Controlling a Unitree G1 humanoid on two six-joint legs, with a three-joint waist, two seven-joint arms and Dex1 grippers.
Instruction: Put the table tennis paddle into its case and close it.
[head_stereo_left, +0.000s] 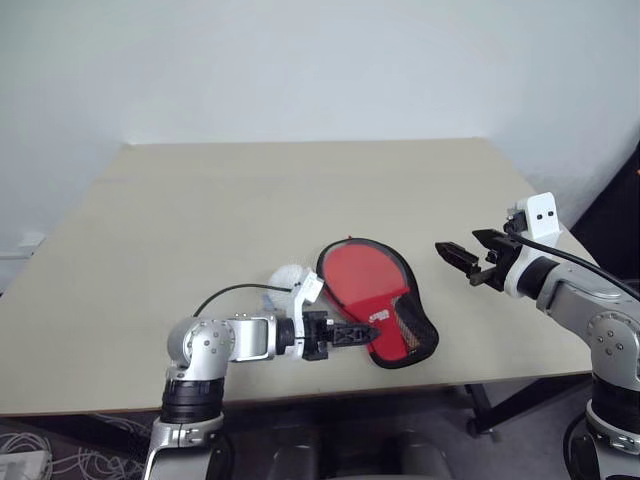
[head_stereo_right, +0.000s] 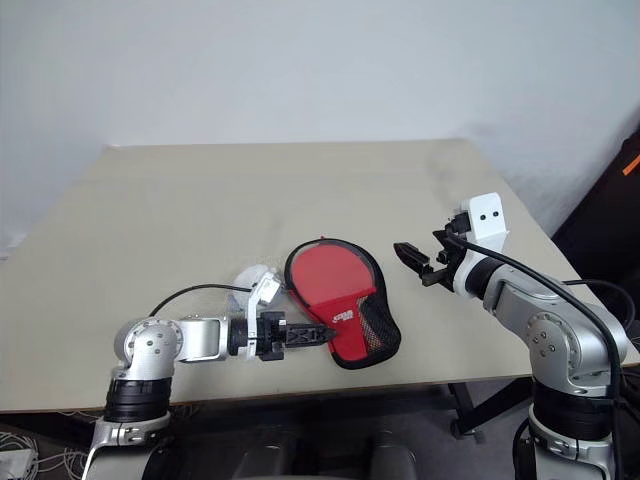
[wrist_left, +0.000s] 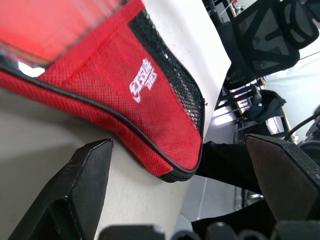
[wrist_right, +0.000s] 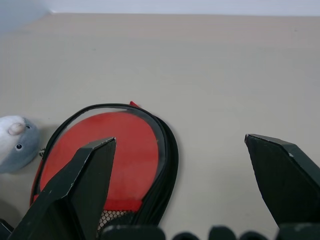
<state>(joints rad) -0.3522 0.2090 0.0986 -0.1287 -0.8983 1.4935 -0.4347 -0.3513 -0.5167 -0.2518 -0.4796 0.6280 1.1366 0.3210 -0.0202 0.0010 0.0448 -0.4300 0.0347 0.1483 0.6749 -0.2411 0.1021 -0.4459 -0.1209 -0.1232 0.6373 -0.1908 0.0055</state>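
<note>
Left gripper (head_stereo_left: 372, 333) nearest us, fingers spread, gripping nothing, tip at case (head_stereo_left: 385, 300) narrow mesh end. Case lies near front edge of table (head_stereo_left: 200, 210), flap down, round end toward table middle; table tennis paddle (wrist_right: 107, 150) red face visible through clear pocket. Right gripper (head_stereo_left: 458, 257) hangs released beside case. We judge risks: nudge slides case off front edge; zip seemingly not fully run. Small grey plush toy (wrist_right: 15, 142) beside case. Beige tabletop, pale wall behind, office chairs alongside.
</note>
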